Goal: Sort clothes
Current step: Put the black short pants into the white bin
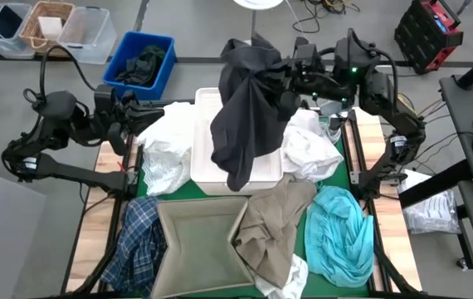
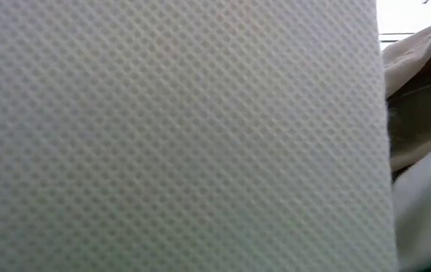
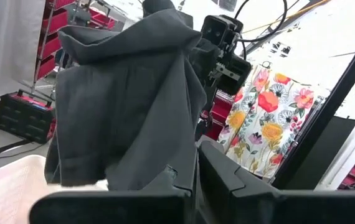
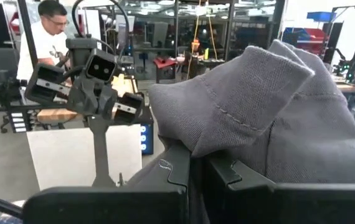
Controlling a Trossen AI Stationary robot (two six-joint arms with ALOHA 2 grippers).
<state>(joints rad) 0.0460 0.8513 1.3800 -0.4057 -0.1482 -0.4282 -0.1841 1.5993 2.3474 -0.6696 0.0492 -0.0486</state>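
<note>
A dark grey garment (image 1: 249, 108) hangs over the white bin (image 1: 206, 170) in the table's middle, with my right gripper (image 1: 285, 83) shut on its top. My left gripper (image 1: 155, 110) is shut on nothing and held up at the left, above a white garment (image 1: 166, 149) that lies beside the bin's left rim. In the left wrist view the shut left gripper (image 3: 196, 180) points at the hanging grey garment (image 3: 127, 106). Another white garment (image 1: 311, 149), a beige one (image 1: 274, 224), a teal one (image 1: 340, 232) and a plaid shirt (image 1: 141, 241) lie around the bins. My right gripper pinches a bunched fold at the grey garment's top (image 4: 227, 143) between its two fingers, several layers thick. The fingers lie about level and come from the table's right side. The garment hangs slack below them, its lower end (image 1: 236, 178) over the white bin.
A beige bin (image 1: 199, 241) stands at the near edge. A blue bin (image 1: 141, 62) with dark green cloth sits beyond the far left corner. A textured white surface (image 2: 178, 136) fills the low view, with beige cloth (image 2: 420, 91) beside it. A person (image 4: 47, 37) sits beyond the table.
</note>
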